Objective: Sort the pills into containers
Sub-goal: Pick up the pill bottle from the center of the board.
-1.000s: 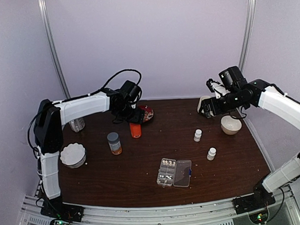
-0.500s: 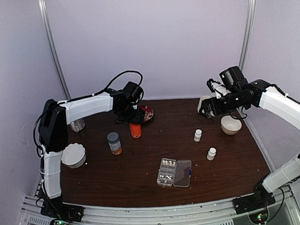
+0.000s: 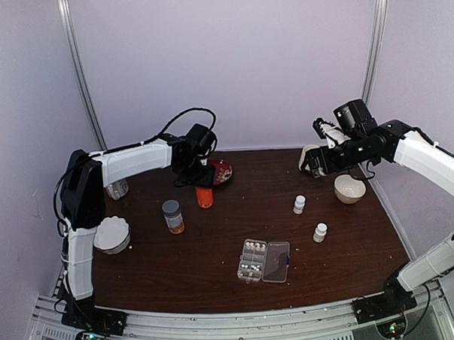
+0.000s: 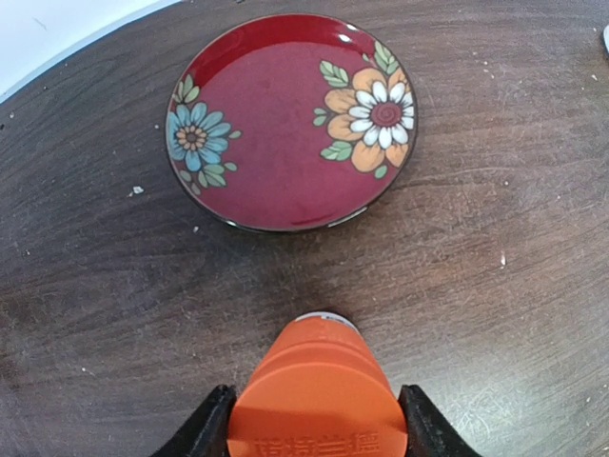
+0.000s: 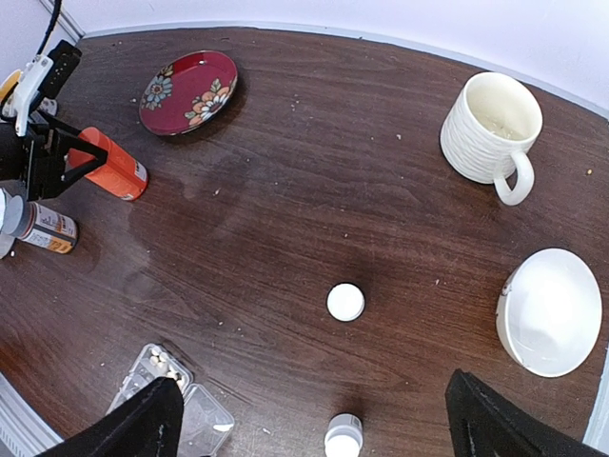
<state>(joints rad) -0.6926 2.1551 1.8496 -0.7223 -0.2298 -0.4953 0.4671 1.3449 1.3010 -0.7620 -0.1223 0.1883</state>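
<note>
The clear organiser box (image 3: 262,260) lies open at the table's front middle, its containers on the left half and its lid on the right. Small whitish pills (image 3: 251,247) sit in some containers; they also show in the right wrist view as pills (image 5: 162,363) inside the box (image 5: 195,419). My left gripper (image 4: 319,424) is at the back left, its black fingers (image 4: 205,428) pressed against both sides of an orange bottle's cap (image 4: 319,400). That bottle (image 3: 205,196) stands by a red plate. My right gripper (image 5: 314,414) hangs high at the back right, jaws wide apart and holding nothing.
A red floral plate (image 4: 290,119) lies just beyond the orange bottle. A grey-capped bottle (image 3: 172,216) stands left of centre. Two white bottles (image 3: 299,204) (image 3: 320,231) stand at the right. A white bowl (image 3: 349,188) and mug (image 5: 490,124) are at the back right, and a scalloped bowl (image 3: 111,234) sits at the left edge.
The left gripper's jaws have narrowed onto the orange bottle's cap, and the left arm has shifted slightly. The right arm has not moved.
</note>
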